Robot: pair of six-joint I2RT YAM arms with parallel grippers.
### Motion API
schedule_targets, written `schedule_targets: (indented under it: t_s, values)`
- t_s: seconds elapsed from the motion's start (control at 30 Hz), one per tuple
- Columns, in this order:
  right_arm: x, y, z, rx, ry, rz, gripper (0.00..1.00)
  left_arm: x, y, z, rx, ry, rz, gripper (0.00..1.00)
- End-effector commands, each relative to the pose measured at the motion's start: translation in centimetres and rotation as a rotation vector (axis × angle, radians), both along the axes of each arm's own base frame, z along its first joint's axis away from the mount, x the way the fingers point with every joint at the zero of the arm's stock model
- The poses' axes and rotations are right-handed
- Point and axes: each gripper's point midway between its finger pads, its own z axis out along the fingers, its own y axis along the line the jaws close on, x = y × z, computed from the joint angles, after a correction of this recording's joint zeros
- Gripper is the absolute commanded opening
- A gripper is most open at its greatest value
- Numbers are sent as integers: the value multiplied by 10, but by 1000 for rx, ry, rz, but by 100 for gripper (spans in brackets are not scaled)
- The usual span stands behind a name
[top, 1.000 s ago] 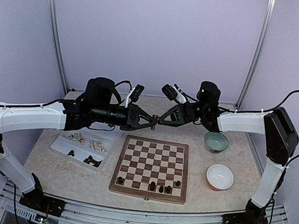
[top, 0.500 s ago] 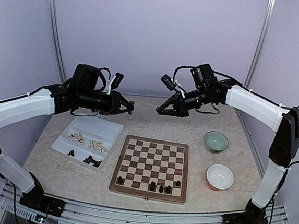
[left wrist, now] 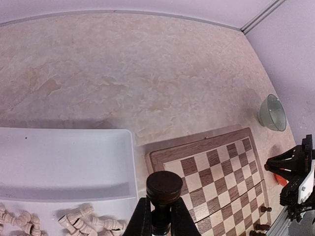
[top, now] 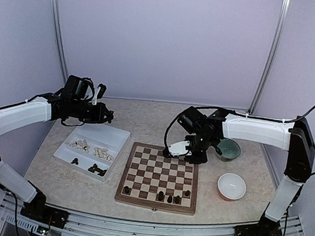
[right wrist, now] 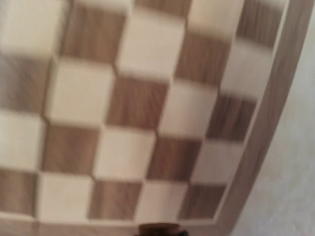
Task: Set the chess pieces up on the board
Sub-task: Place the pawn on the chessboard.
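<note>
The chessboard [top: 154, 172] lies at centre, with several dark chess pieces [top: 169, 198] on its near row. My left gripper [top: 107, 115] hovers over the far edge of the white tray [top: 112, 135]. In the left wrist view it [left wrist: 161, 202] is shut on a dark chess piece [left wrist: 164, 187], whose round base faces the camera. My right gripper [top: 194, 155] points down, low over the board's far right corner. The blurred right wrist view shows the board [right wrist: 138, 103] close up. A dark round piece [right wrist: 158, 229] shows at the bottom edge where the jaws sit; the fingers are out of frame.
The tray holds cream pieces [top: 91, 147] and dark pieces [top: 95, 169]; the cream ones also show in the left wrist view [left wrist: 78, 220]. A green bowl [top: 228, 149] and a white bowl [top: 232, 186] stand right of the board. Walls enclose the table.
The two grippers met tip to tip above the table's middle, then parted. My left arm drew back left over the tray. My right arm swung down to the board's far right corner.
</note>
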Motion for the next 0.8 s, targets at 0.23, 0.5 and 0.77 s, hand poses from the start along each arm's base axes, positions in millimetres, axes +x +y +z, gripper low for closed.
schedule_targets:
  t_s: [0.23,0.5,0.77]
  values:
    - [6,-14,-46,-289,-92,105,1,5,27,0,3,-56,26,9]
    - [-8,-4,-61,-348,-117,161,14,3,27,4,-4,-62,24,9]
    - [-12,13,-44,-257,-98,148,38,3,26,1,-4,-55,22,9]
